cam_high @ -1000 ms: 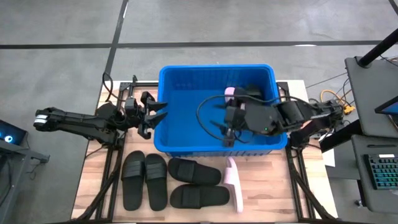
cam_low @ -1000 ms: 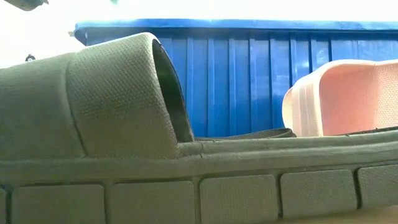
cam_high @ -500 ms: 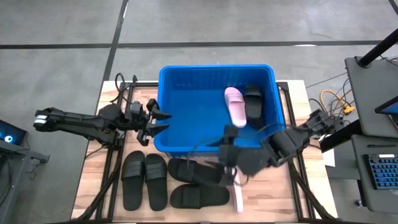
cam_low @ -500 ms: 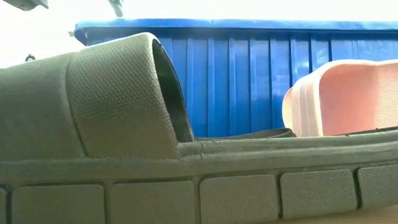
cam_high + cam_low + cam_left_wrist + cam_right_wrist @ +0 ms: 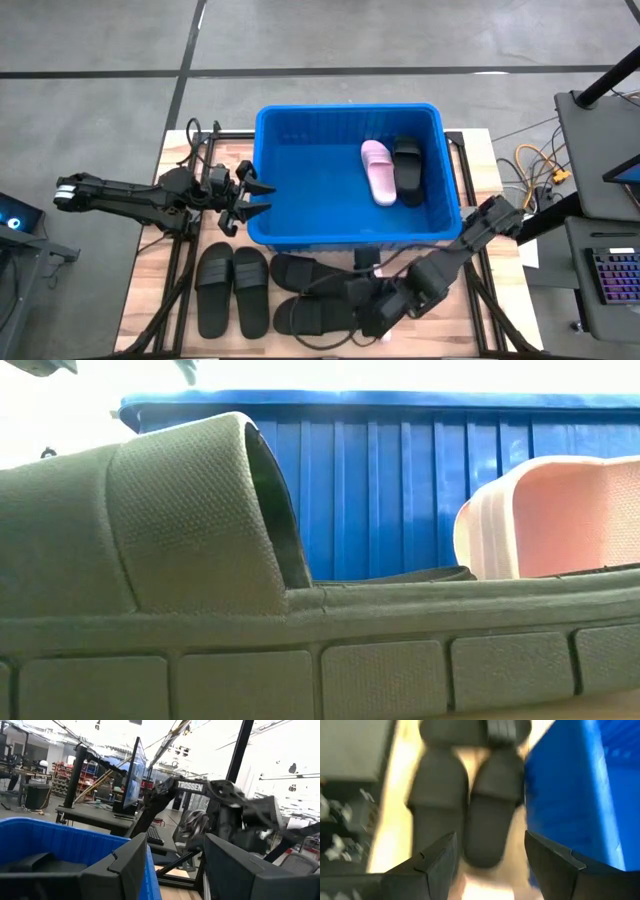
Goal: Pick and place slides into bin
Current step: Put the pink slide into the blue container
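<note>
The blue bin (image 5: 300, 150) stands at the middle of the table. A pink slide (image 5: 377, 171) and a black slide (image 5: 407, 170) lie flat on its floor. Two black slides (image 5: 312, 276) (image 5: 312, 316) lie in front of the bin, and a black pair (image 5: 233, 292) lies left of them. Another pink slide (image 5: 560, 520) stands on the table, mostly hidden under my right arm in the high view. My right gripper (image 5: 368, 312) hovers open over the front slides (image 5: 490, 815). My left gripper (image 5: 246, 190) is open beside the bin's left wall (image 5: 50, 840).
The bin takes up the far half of the table. The table's metal frame rails run along both sides. A desk with a keyboard (image 5: 610, 280) stands beyond the right edge. Bare wood shows at the near left (image 5: 160, 320) and near right (image 5: 440, 330) corners.
My right gripper has swung out of the bin toward the table's near edge and down over the slides in front of the bin. The pink slide and the black slide inside the bin, partly covered by the arm before, now lie in plain view.
</note>
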{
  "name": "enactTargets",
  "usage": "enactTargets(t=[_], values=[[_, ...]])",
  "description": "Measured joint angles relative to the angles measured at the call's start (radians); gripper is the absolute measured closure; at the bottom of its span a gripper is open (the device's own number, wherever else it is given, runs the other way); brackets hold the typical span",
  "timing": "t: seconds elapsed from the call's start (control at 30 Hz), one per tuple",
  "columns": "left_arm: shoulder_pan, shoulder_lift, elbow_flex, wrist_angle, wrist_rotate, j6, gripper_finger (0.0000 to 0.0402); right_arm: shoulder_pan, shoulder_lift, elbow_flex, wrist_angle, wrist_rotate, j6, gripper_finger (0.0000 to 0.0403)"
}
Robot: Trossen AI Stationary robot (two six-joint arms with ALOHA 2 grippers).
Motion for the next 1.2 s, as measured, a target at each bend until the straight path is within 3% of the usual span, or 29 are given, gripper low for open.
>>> enactTargets(t=[0.1, 0.3, 0.77, 1.2], values=[[0.000, 0.006, 0.000, -0.005, 0.000, 0.000, 0.0217, 0.012, 0.046, 0.000, -0.041, -0.013, 0.002, 0.0177], [0.000, 0.016, 0.000, -0.010, 0.000, 0.002, 0.0217, 0.014, 0.143, 0.000, -0.047, -0.145, -0.002, 0.0177], [0.000, 0.031, 0.000, -0.046, 0.000, 0.002, 0.0217, 0.009, 0.249, -0.002, -0.238, -0.141, -0.035, 0.0182], [0.000, 0.031, 0.000, -0.046, -0.001, 0.001, 0.0217, 0.004, 0.251, -0.058, -0.197, -0.119, -0.078, 0.0193]])
